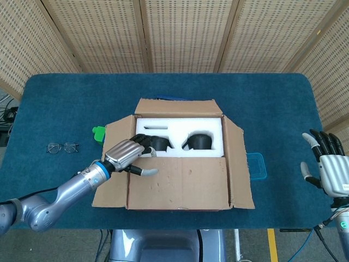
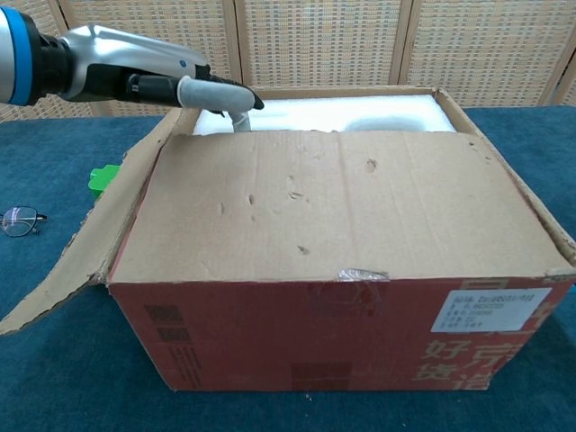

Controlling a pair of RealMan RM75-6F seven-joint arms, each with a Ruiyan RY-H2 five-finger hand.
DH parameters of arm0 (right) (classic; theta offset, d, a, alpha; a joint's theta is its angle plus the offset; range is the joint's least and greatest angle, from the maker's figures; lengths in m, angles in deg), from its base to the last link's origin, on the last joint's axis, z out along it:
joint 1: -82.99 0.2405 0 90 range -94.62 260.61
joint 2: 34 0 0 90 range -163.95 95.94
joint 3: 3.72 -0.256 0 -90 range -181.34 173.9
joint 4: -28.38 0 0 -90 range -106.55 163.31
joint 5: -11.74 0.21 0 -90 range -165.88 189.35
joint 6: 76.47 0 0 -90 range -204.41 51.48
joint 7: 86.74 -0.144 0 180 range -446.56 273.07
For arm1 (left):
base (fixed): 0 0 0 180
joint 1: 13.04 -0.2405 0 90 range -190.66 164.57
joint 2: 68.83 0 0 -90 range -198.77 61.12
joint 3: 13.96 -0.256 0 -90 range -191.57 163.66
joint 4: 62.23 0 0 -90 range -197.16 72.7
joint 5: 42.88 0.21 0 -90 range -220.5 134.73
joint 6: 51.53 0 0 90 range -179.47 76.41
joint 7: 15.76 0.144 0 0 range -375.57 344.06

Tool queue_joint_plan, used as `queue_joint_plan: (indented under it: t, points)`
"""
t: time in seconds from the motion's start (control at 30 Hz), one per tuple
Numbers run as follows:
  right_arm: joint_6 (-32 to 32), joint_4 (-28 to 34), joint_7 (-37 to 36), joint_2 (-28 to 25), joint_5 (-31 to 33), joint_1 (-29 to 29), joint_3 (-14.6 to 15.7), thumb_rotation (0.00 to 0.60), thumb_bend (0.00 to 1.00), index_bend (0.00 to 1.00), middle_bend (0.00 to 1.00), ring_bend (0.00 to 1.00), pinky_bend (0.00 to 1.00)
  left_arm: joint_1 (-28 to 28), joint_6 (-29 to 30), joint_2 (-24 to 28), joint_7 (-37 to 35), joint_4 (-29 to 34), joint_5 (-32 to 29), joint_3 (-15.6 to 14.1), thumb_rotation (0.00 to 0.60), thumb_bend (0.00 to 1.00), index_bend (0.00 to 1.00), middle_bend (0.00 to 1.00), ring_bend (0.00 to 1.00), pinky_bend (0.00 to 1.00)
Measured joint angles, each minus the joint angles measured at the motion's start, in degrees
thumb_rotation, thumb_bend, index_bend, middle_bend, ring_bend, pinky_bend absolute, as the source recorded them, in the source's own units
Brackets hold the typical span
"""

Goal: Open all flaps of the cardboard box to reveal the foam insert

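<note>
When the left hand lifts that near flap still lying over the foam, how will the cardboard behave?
The near flap will probably hinge stiffly along its front crease, as it lies flat and unsagging. It looks light: the left hand has only its fingers at the edge. Dents and torn tape suggest worn board that may buckle locally.

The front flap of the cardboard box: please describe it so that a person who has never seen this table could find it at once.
On the blue table stands a cardboard box with white foam insert inside. The front flap is the wide panel on the robot's side. Unlike the side flaps, which are folded outward, it covers the near half of the foam, and the left hand touches its far left corner.
</note>
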Motion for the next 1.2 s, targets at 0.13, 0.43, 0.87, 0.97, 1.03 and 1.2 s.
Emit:
queue_joint_plan:
  t: [0.13,0.43,0.87,0.97,1.03,1.2]
  points:
    - [-0.4,0.0,0.2,0.2,0.4,0.3,-0.2,0.6,0.5,0.11,0.07,0.0,0.04,-1.4,-1.7,2.4,-6.3,1.3,1.9,1.8,0.07,0.17,0.36,0.0,0.0,0.0]
    - [-0.5,0.5,1.2,0.4,0.6,0.6,-0.4,0.6,0.5,0.11,0.07,0.0,0.04,-6.0,-8.1,7.8,-26.5,4.6,11.5,7.7,0.07,0.17,0.36,0.0,0.0,0.0]
    - [-0.6,1.1,2.0,0.3,0.9,0.8,-0.7,0.6,0.5,0.11,0.07,0.0,0.04,-10.3,-12.1,13.1,-57.0,8.3,33.8,11.3,0.062,0.17,0.36,0.0,0.0,0.0]
    - [-0.6,1.2,2.3,0.3,1.0,0.8,-0.7,0.6,0.5,0.11,0.07,0.0,0.04,-10.0,-10.7,14.3,-64.7,8.4,40.1,9.9,0.062,0.17,0.36,0.0,0.0,0.0]
    - [-0.6,1.3,2.4,0.3,1.0,0.8,-0.7,0.6,0.5,0.11,0.07,0.0,0.04,-9.6,-9.2,15.0,-69.2,8.4,44.1,8.6,0.062,0.17,0.36,0.0,0.0,0.0]
    - [-0.4,1.8,2.9,0.2,1.0,0.8,-0.7,0.6,0.5,0.11,0.07,0.0,0.04,-7.0,-1.4,17.0,-83.0,6.8,56.3,2.9,0.061,0.17,0.36,0.0,0.0,0.0]
